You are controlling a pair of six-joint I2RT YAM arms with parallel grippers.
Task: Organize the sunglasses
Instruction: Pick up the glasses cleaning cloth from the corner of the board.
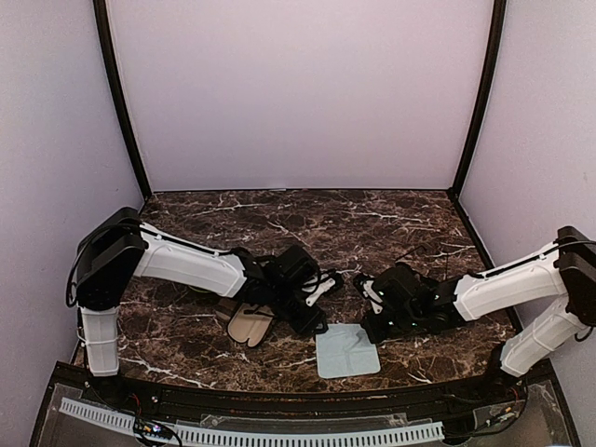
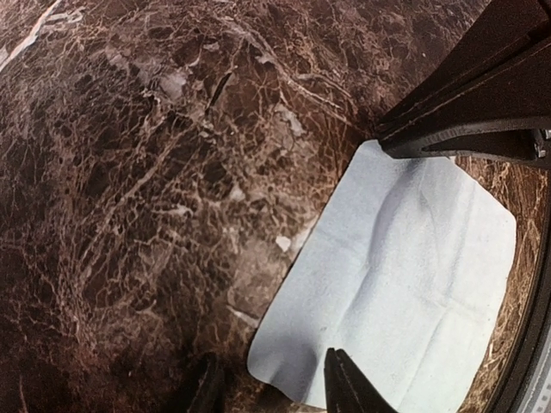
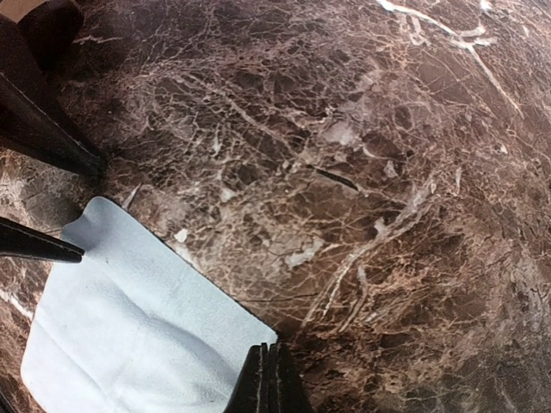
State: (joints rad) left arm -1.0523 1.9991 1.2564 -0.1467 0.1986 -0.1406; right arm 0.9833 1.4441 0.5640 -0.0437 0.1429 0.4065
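Sunglasses cannot be made out in any view. On the marble table (image 1: 279, 219) a light blue cloth (image 1: 346, 351) lies at lower centre, with a tan case (image 1: 250, 324) to its left. The left gripper (image 2: 271, 391) has its fingers apart and empty over the cloth's corner; the right gripper (image 3: 269, 383) has its fingers pressed together at the cloth's edge.

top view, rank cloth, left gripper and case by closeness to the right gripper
1. cloth: at the right gripper tips, by the near edge.
2. left gripper: to the left, at the cloth's other corner.
3. case: farthest left, under the left arm.
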